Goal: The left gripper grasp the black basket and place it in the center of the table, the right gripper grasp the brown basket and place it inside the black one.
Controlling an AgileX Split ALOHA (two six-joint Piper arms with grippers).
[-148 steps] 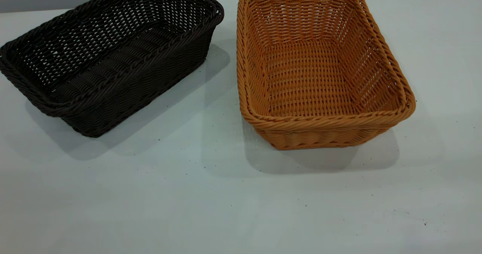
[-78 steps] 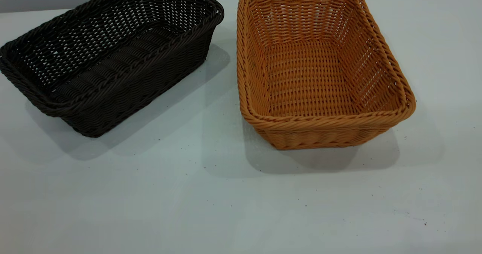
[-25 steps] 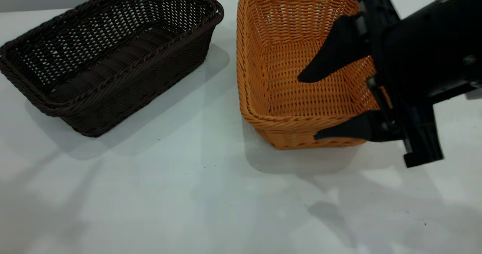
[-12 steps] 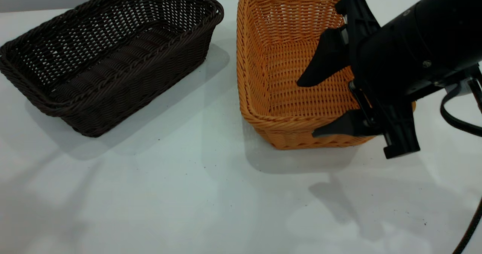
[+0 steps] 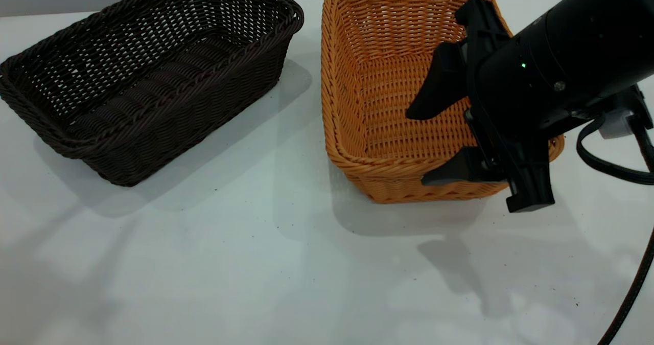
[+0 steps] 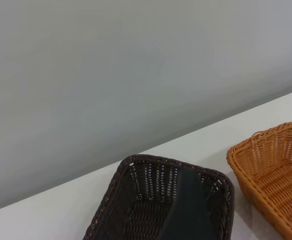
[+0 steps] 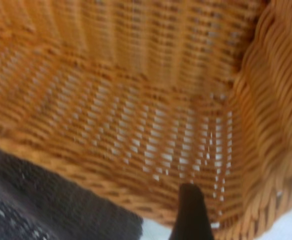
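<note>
My right gripper (image 5: 429, 145) spread wide astride the brown basket (image 5: 403, 130) near rim, black basket (image 5: 148, 79) apart on the table (image 5: 230, 263), my left gripper's state unclear.

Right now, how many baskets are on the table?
2. The black basket sits at the table's left rear; the brown basket sits right of it, apart, under the open right gripper.
</note>
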